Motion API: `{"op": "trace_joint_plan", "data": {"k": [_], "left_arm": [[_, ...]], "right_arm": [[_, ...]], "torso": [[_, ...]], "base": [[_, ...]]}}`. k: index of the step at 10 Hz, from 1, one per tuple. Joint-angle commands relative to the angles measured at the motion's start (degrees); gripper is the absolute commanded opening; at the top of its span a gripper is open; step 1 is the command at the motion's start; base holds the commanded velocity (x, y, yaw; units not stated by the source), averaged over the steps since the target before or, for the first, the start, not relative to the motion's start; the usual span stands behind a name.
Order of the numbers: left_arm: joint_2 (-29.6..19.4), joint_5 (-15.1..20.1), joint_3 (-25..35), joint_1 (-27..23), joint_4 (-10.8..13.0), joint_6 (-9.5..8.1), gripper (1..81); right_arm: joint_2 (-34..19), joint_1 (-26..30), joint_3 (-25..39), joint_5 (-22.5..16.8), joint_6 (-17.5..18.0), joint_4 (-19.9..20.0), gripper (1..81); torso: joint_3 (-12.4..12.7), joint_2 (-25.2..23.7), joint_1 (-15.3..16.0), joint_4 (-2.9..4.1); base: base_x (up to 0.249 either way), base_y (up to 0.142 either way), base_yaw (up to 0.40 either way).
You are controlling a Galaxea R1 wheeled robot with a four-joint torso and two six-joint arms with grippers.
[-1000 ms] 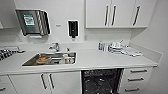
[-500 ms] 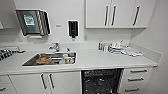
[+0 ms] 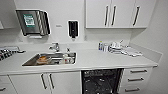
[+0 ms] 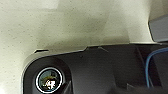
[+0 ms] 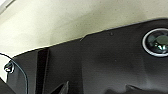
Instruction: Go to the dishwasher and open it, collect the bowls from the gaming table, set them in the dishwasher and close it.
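Note:
The dishwasher point(image 3: 101, 81) sits under the white counter, right of centre in the head view. Its front is down out of the picture, so its dark inside with wire racks shows. The bowls and the gaming table are out of view. Both wrist views look along the robot's own dark plate at a pale speckled floor point(image 4: 75, 22) point(image 5: 62, 20).
A steel sink point(image 3: 50, 59) with a tap point(image 3: 55, 46) holds some items. Small bottles and dishes point(image 3: 117, 47) crowd the counter's back right. Drawers point(image 3: 136, 80) flank the dishwasher on the right, white cabinet doors point(image 3: 46, 81) on the left. Wall cabinets point(image 3: 120, 13) hang above.

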Motion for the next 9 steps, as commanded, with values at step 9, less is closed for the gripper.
{"op": "trace_joint_plan", "data": {"k": [9], "left_arm": [[3.8,3.2,-5.2,-2.6,1.6,0.44,81.1]], "right_arm": [[6.6,2.7,-9.0,-5.4,0.1,-0.7,81.1]], "torso": [[0.0,13.4,-8.7,0.00]], "base": [[0.000,0.000,0.000]]}}
